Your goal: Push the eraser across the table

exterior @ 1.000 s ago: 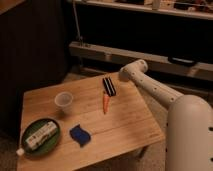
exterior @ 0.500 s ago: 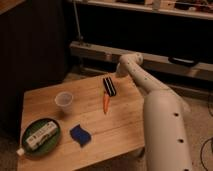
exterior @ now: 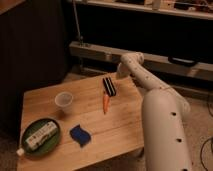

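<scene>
The eraser (exterior: 109, 85), a small black block with a pale stripe, lies near the far edge of the light wooden table (exterior: 120, 125). The orange carrot-shaped thing (exterior: 106, 102) lies just in front of it. My white arm reaches from the lower right over the table's far right corner. Its end with the gripper (exterior: 121, 73) is just right of the eraser, close to it; contact cannot be made out.
A clear plastic cup (exterior: 64, 101) stands left of centre. A blue wavy-edged sponge (exterior: 80, 134) lies near the front. A green bowl (exterior: 41, 136) holding a white bottle sits at the front left corner. A dark shelf unit stands behind the table.
My arm has swung left; its end has barely moved and is still just right of the eraser. The eraser has not visibly shifted.
</scene>
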`<state>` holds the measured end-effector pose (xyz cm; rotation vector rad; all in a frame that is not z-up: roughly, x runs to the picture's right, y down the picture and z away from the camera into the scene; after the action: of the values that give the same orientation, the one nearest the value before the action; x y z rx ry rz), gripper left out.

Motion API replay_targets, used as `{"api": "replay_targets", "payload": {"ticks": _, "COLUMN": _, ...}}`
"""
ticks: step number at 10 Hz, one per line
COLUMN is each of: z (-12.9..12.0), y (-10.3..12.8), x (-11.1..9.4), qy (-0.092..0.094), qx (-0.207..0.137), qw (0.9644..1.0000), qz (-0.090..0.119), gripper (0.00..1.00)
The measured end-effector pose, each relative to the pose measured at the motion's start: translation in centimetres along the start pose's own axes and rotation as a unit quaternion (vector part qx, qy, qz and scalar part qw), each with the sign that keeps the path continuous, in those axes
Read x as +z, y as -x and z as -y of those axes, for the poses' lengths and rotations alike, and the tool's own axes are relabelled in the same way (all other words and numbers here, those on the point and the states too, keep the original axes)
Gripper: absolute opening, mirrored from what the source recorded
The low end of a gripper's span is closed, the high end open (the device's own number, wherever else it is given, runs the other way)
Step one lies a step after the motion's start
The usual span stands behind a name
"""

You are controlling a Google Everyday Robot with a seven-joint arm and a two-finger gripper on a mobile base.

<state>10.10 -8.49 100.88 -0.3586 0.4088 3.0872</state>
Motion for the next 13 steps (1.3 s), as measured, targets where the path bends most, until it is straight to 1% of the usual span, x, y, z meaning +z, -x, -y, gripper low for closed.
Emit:
{"api": "replay_targets", "payload": {"ticks": 1, "z": 0.2, "y": -0.1, "x": -0.1, "qy": -0.002, "qx": -0.004, "qw": 1.0, "qz": 0.0, "gripper": 0.0}}
{"api": "replay_targets", "payload": {"ticks": 2, "z": 1.0, "y": -0.3, "x": 0.3, "qy": -0.01, "qx": -0.011, "qw": 0.9999, "qz": 0.001, "gripper": 0.0}}
{"api": "replay_targets", "payload": {"ticks": 4, "z": 2.1, "y": -0.3, "x": 0.9, "qy": -0.019, "qx": -0.017, "qw": 0.9997, "qz": 0.003, "gripper": 0.0}}
{"api": "replay_targets", "payload": {"ticks": 5, "z": 2.9, "y": -0.5, "x": 1.5, "qy": -0.026, "qx": -0.022, "qw": 0.9994, "qz": 0.004, "gripper": 0.0}}
{"api": "replay_targets", "payload": {"ticks": 8, "z": 4.1, "y": -0.1, "x": 2.7, "qy": -0.035, "qx": -0.029, "qw": 0.9989, "qz": 0.013, "gripper": 0.0}}
{"api": "replay_targets", "payload": {"ticks": 9, "z": 4.3, "y": -0.4, "x": 3.4, "qy": -0.037, "qx": -0.034, "qw": 0.9986, "qz": 0.015, "gripper": 0.0}}
{"api": "replay_targets", "payload": {"ticks": 10, "z": 4.4, "y": -0.8, "x": 3.6, "qy": -0.038, "qx": -0.037, "qw": 0.9985, "qz": 0.013, "gripper": 0.0}}
{"api": "replay_targets", "payload": {"ticks": 12, "z": 4.3, "y": -0.4, "x": 3.5, "qy": -0.037, "qx": -0.037, "qw": 0.9985, "qz": 0.015, "gripper": 0.0}}
{"api": "replay_targets", "payload": {"ticks": 13, "z": 4.3, "y": -0.5, "x": 3.6, "qy": -0.037, "qx": -0.038, "qw": 0.9985, "qz": 0.015, "gripper": 0.0}}
